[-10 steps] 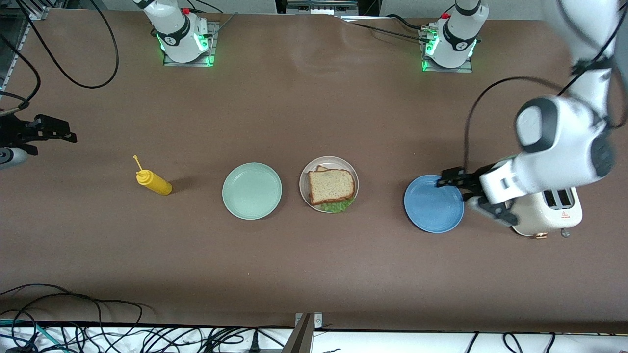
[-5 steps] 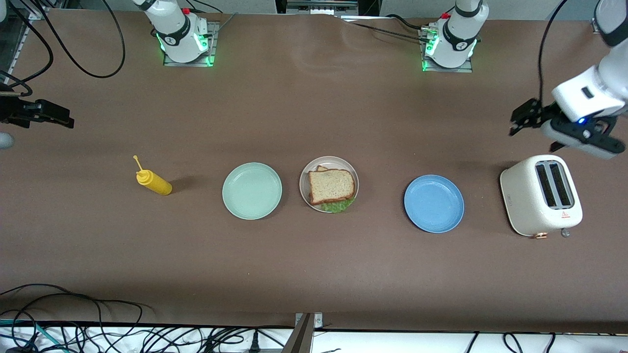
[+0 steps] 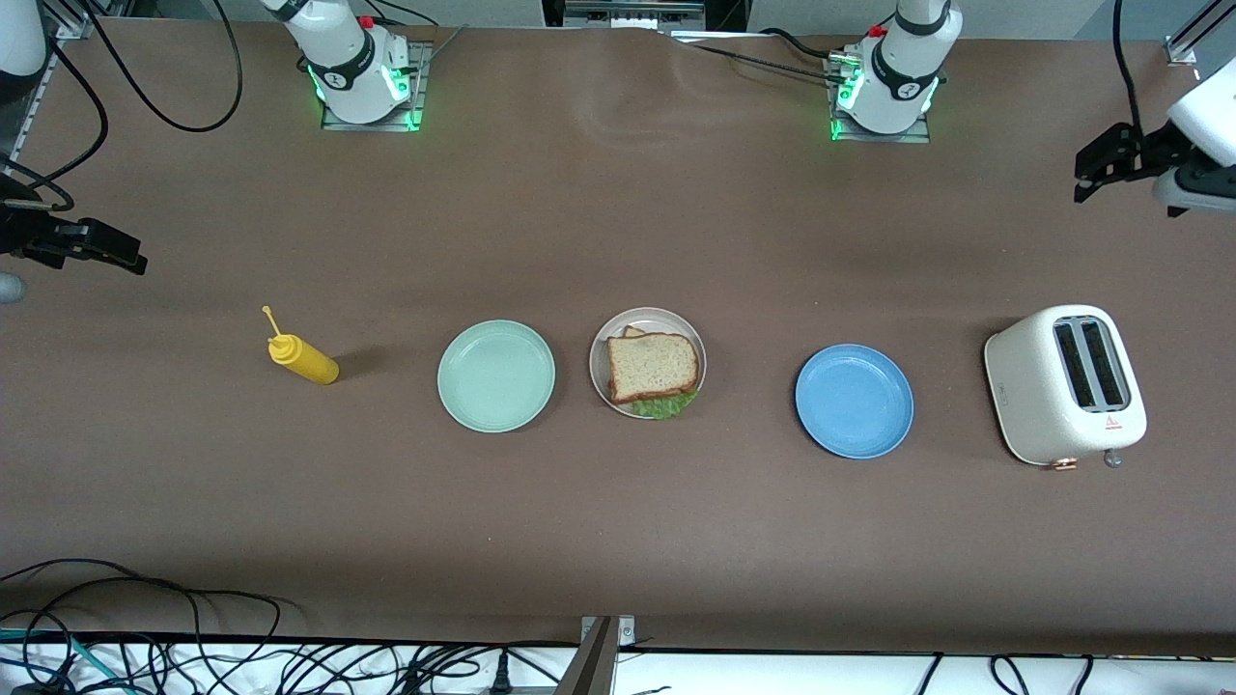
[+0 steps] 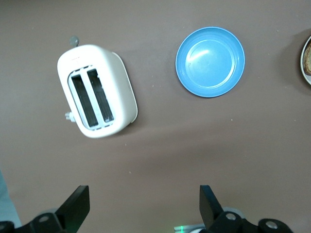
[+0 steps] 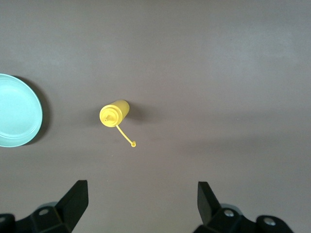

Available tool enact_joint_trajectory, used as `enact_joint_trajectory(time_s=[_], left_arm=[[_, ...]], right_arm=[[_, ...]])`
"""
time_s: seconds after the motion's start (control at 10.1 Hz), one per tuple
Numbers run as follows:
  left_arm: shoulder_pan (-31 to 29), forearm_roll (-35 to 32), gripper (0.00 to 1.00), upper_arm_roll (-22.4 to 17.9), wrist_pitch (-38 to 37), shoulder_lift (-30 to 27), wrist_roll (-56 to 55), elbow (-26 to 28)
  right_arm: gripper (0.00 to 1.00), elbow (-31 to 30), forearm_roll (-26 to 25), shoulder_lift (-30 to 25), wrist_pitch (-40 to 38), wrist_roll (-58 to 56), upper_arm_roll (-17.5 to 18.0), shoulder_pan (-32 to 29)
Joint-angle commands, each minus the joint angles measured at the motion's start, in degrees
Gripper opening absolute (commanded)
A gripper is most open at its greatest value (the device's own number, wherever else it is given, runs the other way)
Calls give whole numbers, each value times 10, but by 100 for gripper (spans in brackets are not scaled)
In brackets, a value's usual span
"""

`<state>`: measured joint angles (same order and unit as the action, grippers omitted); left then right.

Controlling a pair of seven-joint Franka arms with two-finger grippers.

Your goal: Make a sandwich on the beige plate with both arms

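Observation:
The sandwich (image 3: 652,365), a speckled tan bread slice on top with green lettuce (image 3: 666,405) peeking out under it, lies on the beige plate (image 3: 599,349) in the middle of the table. An edge of that plate (image 4: 307,60) shows in the left wrist view. My left gripper (image 3: 1086,179) hangs open and holds nothing, over bare table at the left arm's end; its open fingers frame brown tabletop (image 4: 144,204). My right gripper (image 3: 130,259) is open too and holds nothing, over the table's edge at the right arm's end (image 5: 143,204).
A mint-green plate (image 3: 495,375) sits beside the beige plate toward the right arm's end, with a yellow squeeze bottle (image 3: 304,360) past it. Toward the left arm's end stand a blue plate (image 3: 854,401) and a white toaster (image 3: 1065,384). Cables lie along the table's front edge.
My left arm has lifted away from the blue plate and toaster and swung out to the left arm's end of the table. The right gripper has barely shifted. The sandwich has not moved.

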<state>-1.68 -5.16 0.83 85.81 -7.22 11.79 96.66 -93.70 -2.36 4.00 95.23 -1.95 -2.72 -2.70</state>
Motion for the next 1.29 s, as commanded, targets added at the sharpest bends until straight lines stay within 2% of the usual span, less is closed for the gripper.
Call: enact_joint_trajectory(time_s=[0.0,0.2,1.19], left_arm=[[-1,40,100,-13,-24,3,-51,-19],[0,52,100,-12,-26,5,-97,-18],[4,51,100,-8,-24,21,-97,-24]], right_arm=[[100,-7,-2,-10,6,12,-15,14],[100,-10,23,-5,11,16,-15,14],[100,14,15,-9,-28,13,-13,26]])
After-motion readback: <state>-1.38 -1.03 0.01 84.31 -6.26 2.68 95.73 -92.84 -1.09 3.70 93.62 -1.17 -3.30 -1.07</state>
